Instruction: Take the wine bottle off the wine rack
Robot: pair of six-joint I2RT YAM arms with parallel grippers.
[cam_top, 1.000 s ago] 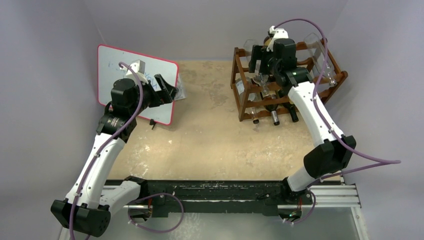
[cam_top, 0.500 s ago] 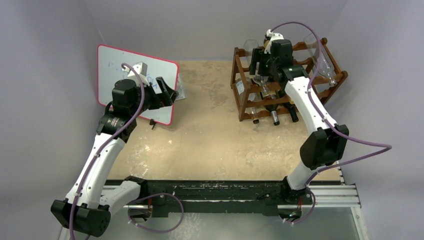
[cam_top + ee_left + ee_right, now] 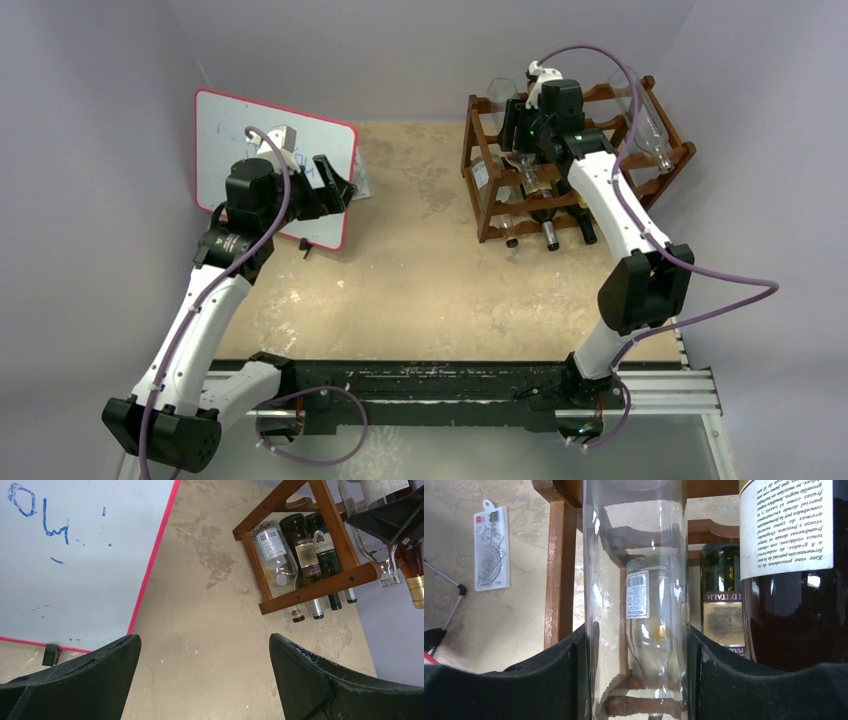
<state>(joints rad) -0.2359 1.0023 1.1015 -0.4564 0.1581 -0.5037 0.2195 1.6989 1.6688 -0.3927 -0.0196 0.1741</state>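
Observation:
The reddish-brown wine rack (image 3: 600, 190) stands at the far right of the table and holds several bottles. My right gripper (image 3: 528, 128) is over its upper left part. In the right wrist view both black fingers (image 3: 559, 675) press against the sides of a clear glass wine bottle (image 3: 636, 555), so the right gripper (image 3: 637, 680) is shut on it. The bottle still lies among the rack's rails. A dark labelled bottle (image 3: 794, 605) sits right beside it. My left gripper (image 3: 335, 182) is open and empty in front of the whiteboard, far from the rack (image 3: 320, 582).
A red-edged whiteboard (image 3: 270, 160) leans at the far left. A small packaged ruler set (image 3: 490, 545) lies on the table beside it. Another clear bottle (image 3: 645, 120) lies on the rack's top right. Dark bottles (image 3: 305, 550) and a clear one fill the lower tier.
My right arm has reached slightly lower over the rack, and its elbow has swung left. The left arm has barely moved.

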